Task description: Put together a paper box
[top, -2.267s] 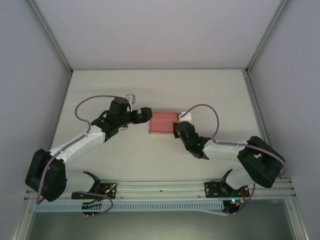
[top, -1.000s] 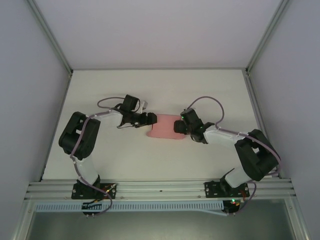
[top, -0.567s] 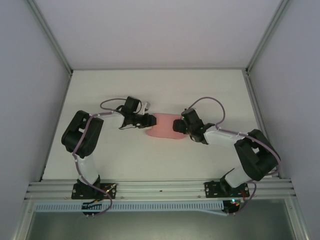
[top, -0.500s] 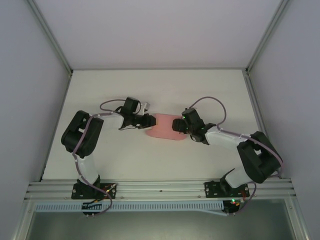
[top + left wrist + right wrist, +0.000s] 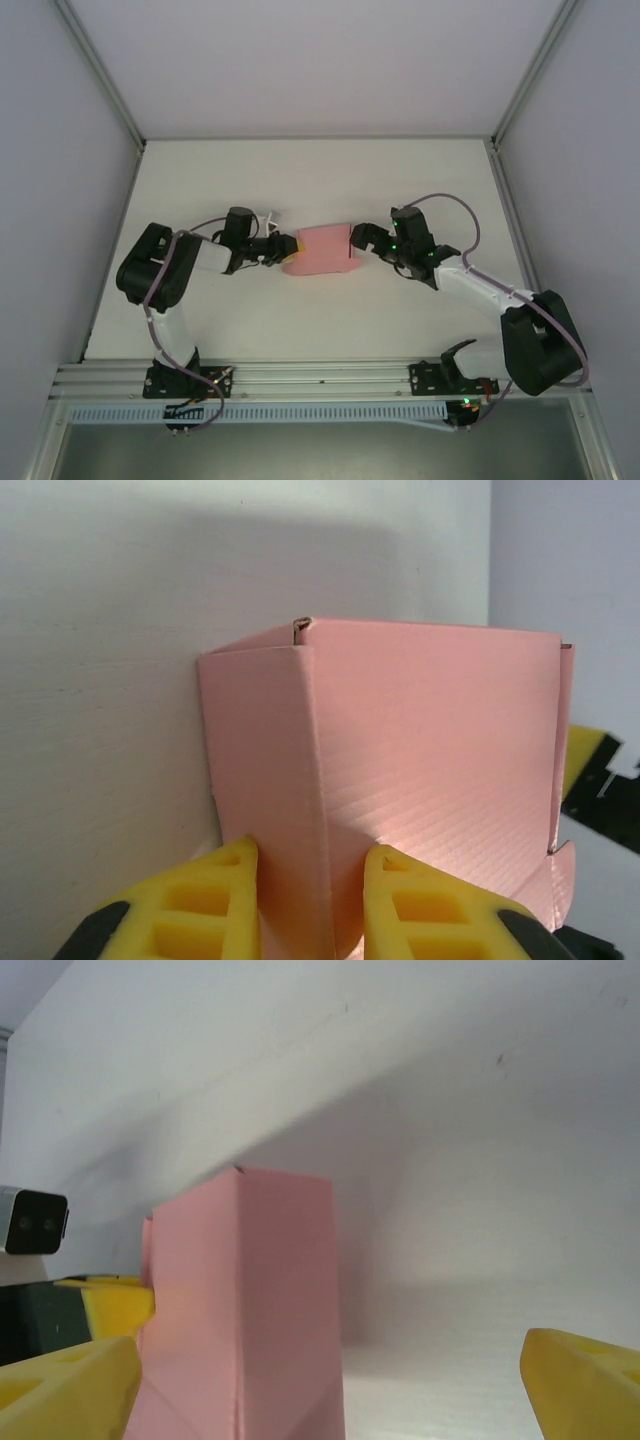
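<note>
The pink paper box (image 5: 322, 250) sits in the middle of the table (image 5: 420, 180), far from every edge. Its sides stand up, so I think it is partly folded. The left pincer (image 5: 284, 248) is almost closed and pinches a fold at the left end of the box. The right pincer (image 5: 356, 240) is wide and holds nothing, just beside the right end. Next it may need to close softly on that end or push a flap in. The right pincer is close beside the box, so they could bump

No legible text, labels or numbers.
</note>
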Tool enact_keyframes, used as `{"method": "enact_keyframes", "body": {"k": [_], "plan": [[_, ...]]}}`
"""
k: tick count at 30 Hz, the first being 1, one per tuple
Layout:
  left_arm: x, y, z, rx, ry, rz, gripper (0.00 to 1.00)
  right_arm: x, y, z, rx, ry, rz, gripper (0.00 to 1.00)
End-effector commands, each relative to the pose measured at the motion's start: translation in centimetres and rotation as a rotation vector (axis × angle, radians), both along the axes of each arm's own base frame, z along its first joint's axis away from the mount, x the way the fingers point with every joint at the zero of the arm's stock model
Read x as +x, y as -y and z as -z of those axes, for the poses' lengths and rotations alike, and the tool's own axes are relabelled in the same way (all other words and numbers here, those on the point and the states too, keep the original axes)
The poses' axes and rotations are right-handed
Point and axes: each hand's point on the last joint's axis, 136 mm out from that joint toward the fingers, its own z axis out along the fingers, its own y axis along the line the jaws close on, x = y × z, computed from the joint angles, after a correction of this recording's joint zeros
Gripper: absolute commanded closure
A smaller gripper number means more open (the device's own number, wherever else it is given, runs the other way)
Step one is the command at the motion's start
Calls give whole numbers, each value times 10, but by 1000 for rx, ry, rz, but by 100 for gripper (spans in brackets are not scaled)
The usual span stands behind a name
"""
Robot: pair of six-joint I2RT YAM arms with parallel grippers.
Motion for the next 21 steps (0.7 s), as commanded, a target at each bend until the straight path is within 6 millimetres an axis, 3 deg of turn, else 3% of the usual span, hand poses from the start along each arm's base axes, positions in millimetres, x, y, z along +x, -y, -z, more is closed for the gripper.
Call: {"method": "enact_keyframes", "body": {"k": [1, 9, 15, 19, 21], "plan": [[3, 4, -14, -80, 24, 13, 88, -6, -20, 7, 144, -74, -59, 3], [3, 1, -4, -51, 19, 17, 88, 4, -61, 3, 319, -76, -210, 13], [6, 2, -9, -42, 50, 31, 81, 8, -73, -16, 416, -23, -262, 42], [10, 4, -28, -41, 129, 53, 64, 6, -70, -23, 402, -13, -250, 58], [13, 5, -42, -39, 185, 69, 37, 5, -66, -26, 387, -20, -230, 59]]}}
